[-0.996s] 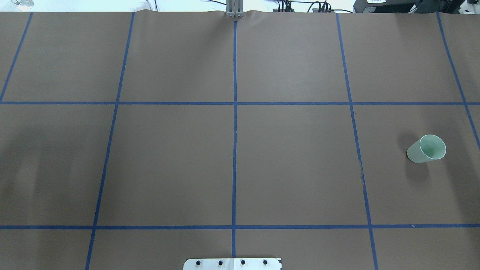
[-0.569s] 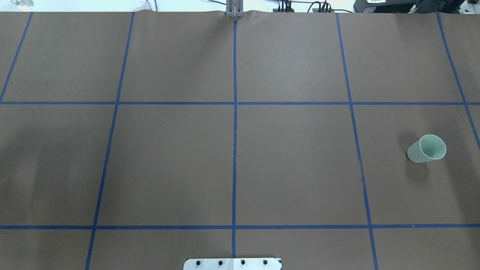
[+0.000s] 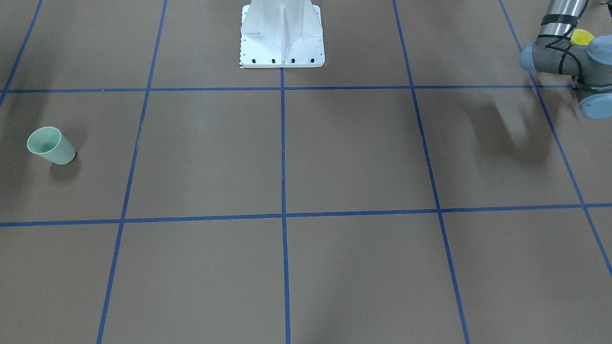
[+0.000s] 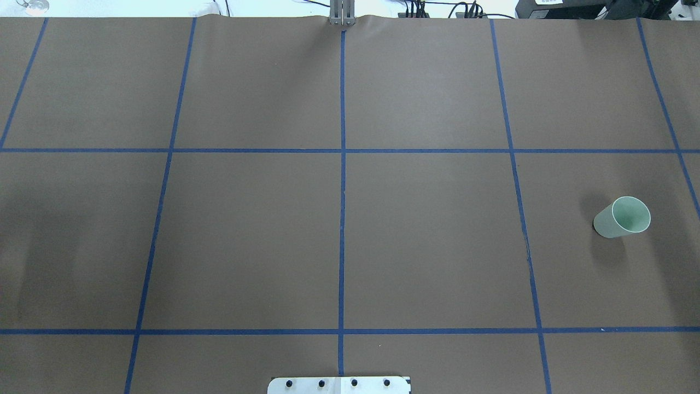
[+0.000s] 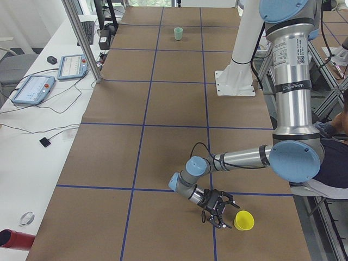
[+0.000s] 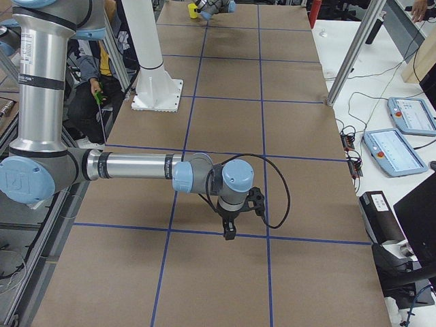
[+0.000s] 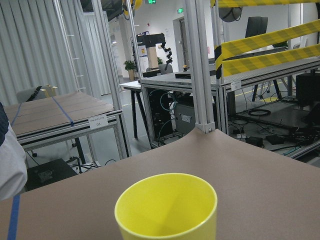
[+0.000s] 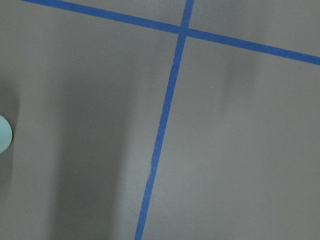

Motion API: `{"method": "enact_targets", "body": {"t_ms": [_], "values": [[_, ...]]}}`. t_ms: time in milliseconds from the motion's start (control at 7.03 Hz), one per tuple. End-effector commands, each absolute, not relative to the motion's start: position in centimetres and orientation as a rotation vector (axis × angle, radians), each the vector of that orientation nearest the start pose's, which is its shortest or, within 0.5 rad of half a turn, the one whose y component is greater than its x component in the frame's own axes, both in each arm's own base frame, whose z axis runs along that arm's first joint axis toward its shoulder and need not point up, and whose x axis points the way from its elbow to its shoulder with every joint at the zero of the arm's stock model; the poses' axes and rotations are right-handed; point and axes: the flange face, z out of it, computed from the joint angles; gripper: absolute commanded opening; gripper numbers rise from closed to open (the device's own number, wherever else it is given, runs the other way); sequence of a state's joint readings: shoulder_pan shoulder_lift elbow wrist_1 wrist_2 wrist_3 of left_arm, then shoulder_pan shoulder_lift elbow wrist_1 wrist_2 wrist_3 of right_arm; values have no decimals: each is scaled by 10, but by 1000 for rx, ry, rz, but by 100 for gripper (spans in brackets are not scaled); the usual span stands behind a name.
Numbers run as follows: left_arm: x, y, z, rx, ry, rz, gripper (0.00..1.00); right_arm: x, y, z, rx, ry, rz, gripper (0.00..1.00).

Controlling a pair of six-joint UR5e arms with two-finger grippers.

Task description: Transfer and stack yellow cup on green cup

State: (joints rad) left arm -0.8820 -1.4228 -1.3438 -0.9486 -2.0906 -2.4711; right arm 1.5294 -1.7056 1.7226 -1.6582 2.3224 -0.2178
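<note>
Exterior left: yellow cup (image 5: 244, 220) near table (image 5: 163, 136) end, left pincer (image 5: 218, 220) beside

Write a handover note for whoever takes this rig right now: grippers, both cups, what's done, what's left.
Left gripper: low beside the yellow cup, seemingly apart from it; jaws open.
Right gripper: hangs over bare table, no cup in it; jaws open too.
Yellow cup: upright at the table's left end. Green cup: upright at the right end, empty.
Done: nothing; neither cup grasped.
Left: grasp yellow, carry it across, probably handing over, and seat it in green.
</note>
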Motion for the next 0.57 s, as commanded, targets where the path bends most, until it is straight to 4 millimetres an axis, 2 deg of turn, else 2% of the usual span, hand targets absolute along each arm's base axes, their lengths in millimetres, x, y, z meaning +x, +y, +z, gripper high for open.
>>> {"method": "enact_targets", "body": {"t_ms": [0,427], "values": [[115,-261,874,-597,-1205,-1857,100,47,-432,656,1,-759,-221,100],[115,-245,890,-642,-1271,-1859,100,47,-433,655,1,-759,-221,100]]}}
